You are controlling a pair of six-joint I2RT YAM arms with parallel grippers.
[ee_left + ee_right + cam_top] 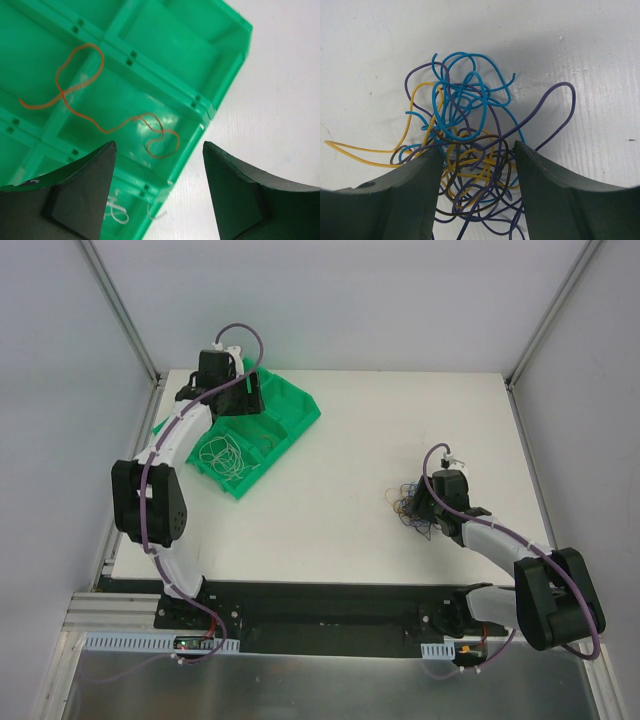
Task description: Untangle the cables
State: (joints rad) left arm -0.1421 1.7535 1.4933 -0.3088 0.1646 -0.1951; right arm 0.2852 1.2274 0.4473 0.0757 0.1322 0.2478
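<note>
- In the top view, the tangle of cables (408, 506) sits on the white table (330, 530), right of centre. It is well apart from the green bin (298, 408) at the upper left.
- From above, the tangle reads only as a small dark knot, with the right arm's head over its right side. The colours are hard to tell.
- The right wrist view separates them. Blue loops lie at frame centre, purple strands arc to the right and bottom, a yellow strand trails to the left edge, and a dark brownish one sits low down.
- The same view shows the right fingers (422, 172) well apart, one on each side of the tangle's lower part. Strands lie loose in the gap and nothing is pinched.
- The left wrist view shows the left fingers (97, 167) spread wide with nothing between them, hovering over a corner of the bin.
- Only this view clearly shows an orange cable (61, 93), draped across the dividers and lying over several compartments. I can only faintly make it out in the top view.
- The top view shows a white cable (222, 452) coiled in loops in a compartment at the bin's lower end. The left wrist view catches only white bits near its bottom edge.
</note>
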